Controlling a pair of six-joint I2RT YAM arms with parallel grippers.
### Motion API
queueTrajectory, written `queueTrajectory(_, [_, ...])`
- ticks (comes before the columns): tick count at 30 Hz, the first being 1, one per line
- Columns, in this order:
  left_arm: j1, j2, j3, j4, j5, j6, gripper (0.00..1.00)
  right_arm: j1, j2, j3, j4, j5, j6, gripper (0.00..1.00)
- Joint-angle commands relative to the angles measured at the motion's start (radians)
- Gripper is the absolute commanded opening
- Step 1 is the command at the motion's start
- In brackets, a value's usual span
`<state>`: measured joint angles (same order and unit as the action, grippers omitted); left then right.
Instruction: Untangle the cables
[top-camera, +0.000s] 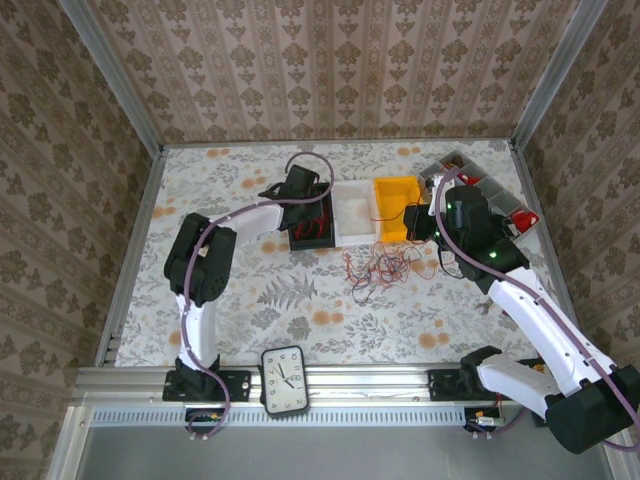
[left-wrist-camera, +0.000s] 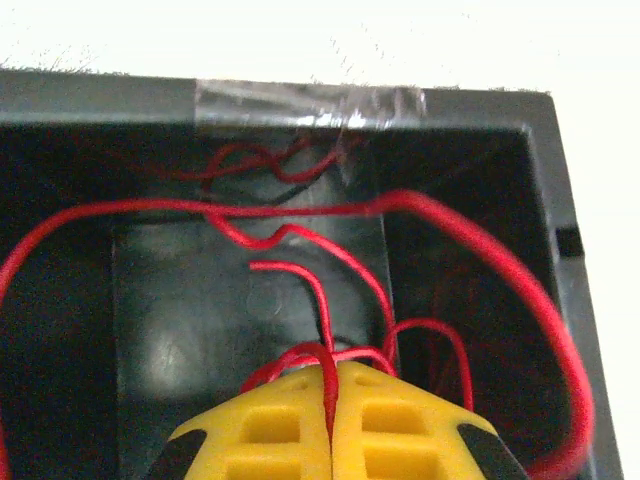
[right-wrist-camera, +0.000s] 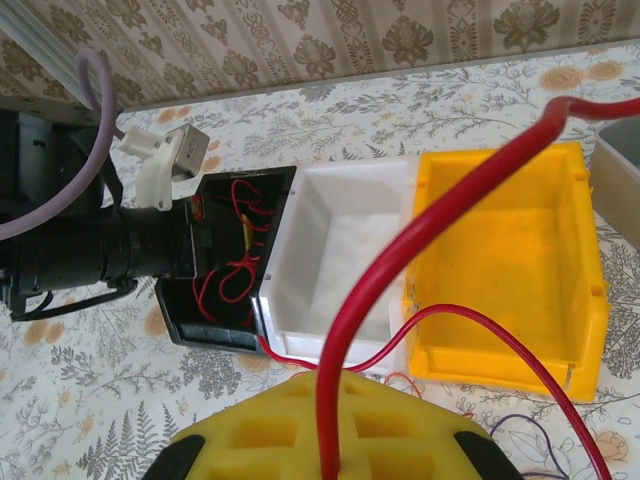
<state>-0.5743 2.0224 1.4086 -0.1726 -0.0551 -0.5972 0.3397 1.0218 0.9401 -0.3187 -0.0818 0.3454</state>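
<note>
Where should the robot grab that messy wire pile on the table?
Probably one outer loop at the left edge of the tangled pile of thin red, orange and purple wires, from straight above: the strands lie flat and spread, so jaws can pinch it alone.

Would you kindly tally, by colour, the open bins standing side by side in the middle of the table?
Black bin: 1
White bin: 1
Yellow bin: 1
Total: 3
</note>
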Motion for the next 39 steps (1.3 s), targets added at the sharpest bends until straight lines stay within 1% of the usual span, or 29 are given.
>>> queueTrajectory(1, [-0.007,0.062,0.015,-0.044,0.052,-0.048,0.0,-0.005,-0.017,-0.019,0.007,0.005,0.017,0.03])
queueTrajectory(3, [-0.007,0.054,0.035,-0.062,0.051,-0.053,0.01,-0.005,-0.015,-0.021,0.011,0.001,0.023,0.03])
queueTrajectory(5, [-0.007,0.035,0.061,-0.091,0.045,-0.054,0.1,-0.004,-0.013,-0.022,0.013,-0.003,0.024,0.03])
queueTrajectory(9, [-0.013,-0.009,0.109,-0.141,0.022,-0.038,0.44,-0.005,-0.006,-0.019,0.019,-0.007,0.028,0.03])
queueTrajectory(11, [-0.016,-0.036,0.13,-0.167,0.014,-0.034,0.56,-0.005,-0.002,-0.017,0.022,-0.014,0.03,0.03])
queueTrajectory(14, [-0.013,-0.098,0.132,-0.182,-0.015,-0.035,0.61,-0.004,0.005,-0.016,0.028,-0.022,0.034,0.03])
queueTrajectory(16, [-0.008,-0.155,0.113,-0.176,-0.035,-0.035,0.62,-0.004,0.01,-0.014,0.033,-0.033,0.04,0.03])
queueTrajectory(17, [-0.004,-0.188,0.097,-0.166,-0.046,-0.032,0.63,-0.003,0.014,-0.014,0.037,-0.04,0.043,0.03])
queueTrajectory(19, [0.003,-0.255,0.049,-0.128,-0.057,-0.025,0.67,-0.004,0.022,-0.014,0.042,-0.058,0.047,0.03])
queueTrajectory(20, [0.009,-0.282,0.019,-0.105,-0.057,-0.016,0.7,-0.002,0.029,-0.012,0.044,-0.069,0.049,0.03])
queueTrajectory(22, [0.019,-0.34,-0.036,-0.06,-0.049,0.008,0.71,-0.002,0.043,-0.008,0.049,-0.09,0.052,0.03])
queueTrajectory(24, [0.029,-0.384,-0.092,-0.006,0.007,0.058,0.72,0.0,0.06,-0.001,0.058,-0.105,0.059,0.03])
queueTrajectory(26, [0.028,-0.431,-0.167,0.098,0.139,0.142,0.73,-0.002,0.081,0.006,0.074,-0.134,0.073,0.03])
queueTrajectory(27, [0.023,-0.45,-0.195,0.134,0.188,0.166,0.75,-0.002,0.093,0.01,0.083,-0.152,0.084,0.03])
queueTrajectory(29, [0.013,-0.484,-0.261,0.223,0.322,0.201,0.77,-0.005,0.126,0.019,0.113,-0.225,0.11,0.03])
queueTrajectory(32, [-0.004,-0.511,-0.326,0.338,0.487,0.228,0.8,-0.005,0.176,0.029,0.164,-0.342,0.158,0.03])
queueTrajectory(35, [-0.037,-0.527,-0.334,0.348,0.561,0.291,0.82,-0.007,0.215,0.034,0.221,-0.42,0.207,0.03])
queueTrajectory(39, [-0.062,-0.526,-0.32,0.309,0.605,0.351,0.87,-0.01,0.25,0.046,0.271,-0.491,0.254,0.03])
